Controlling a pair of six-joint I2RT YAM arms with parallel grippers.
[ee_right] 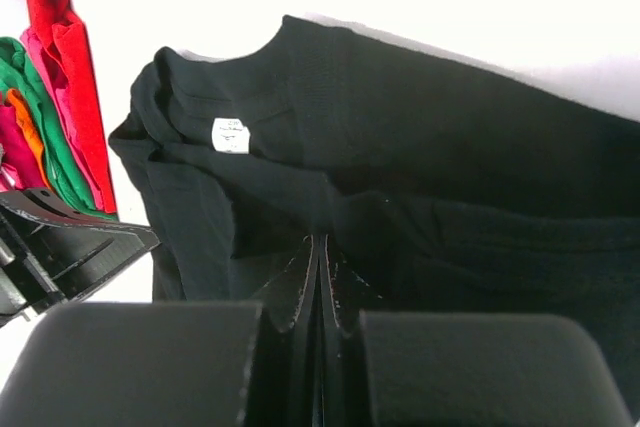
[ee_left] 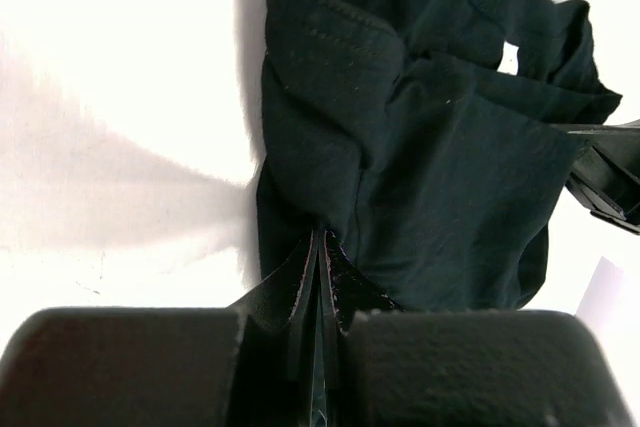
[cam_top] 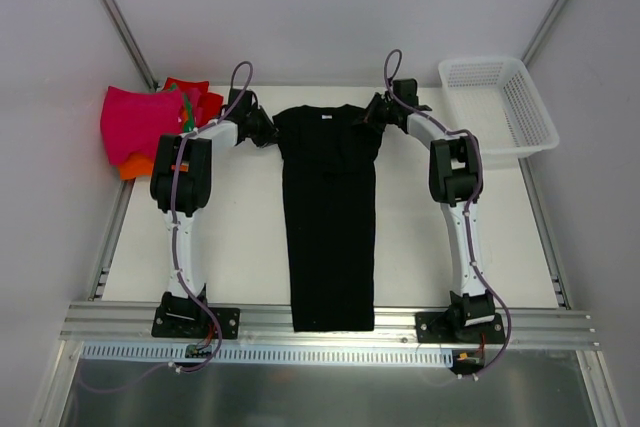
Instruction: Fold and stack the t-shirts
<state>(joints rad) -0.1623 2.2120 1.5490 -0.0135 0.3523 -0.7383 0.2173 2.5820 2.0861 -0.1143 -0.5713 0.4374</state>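
Note:
A black t-shirt (cam_top: 331, 217) lies lengthwise down the middle of the table, sides folded in, neck label at the far end. My left gripper (cam_top: 268, 131) is shut on its left shoulder edge; in the left wrist view (ee_left: 320, 239) the jaws pinch the black cloth (ee_left: 440, 167). My right gripper (cam_top: 378, 113) is shut on the right shoulder edge; in the right wrist view (ee_right: 320, 242) the jaws pinch the cloth below the white label (ee_right: 230, 135). Folded pink, orange, red and green shirts (cam_top: 140, 127) are piled at the far left, also in the right wrist view (ee_right: 55, 107).
A white mesh basket (cam_top: 497, 105) stands at the far right corner. The shirt's hem hangs over the metal rail (cam_top: 330, 322) at the near edge. Slanted frame posts stand at both far corners.

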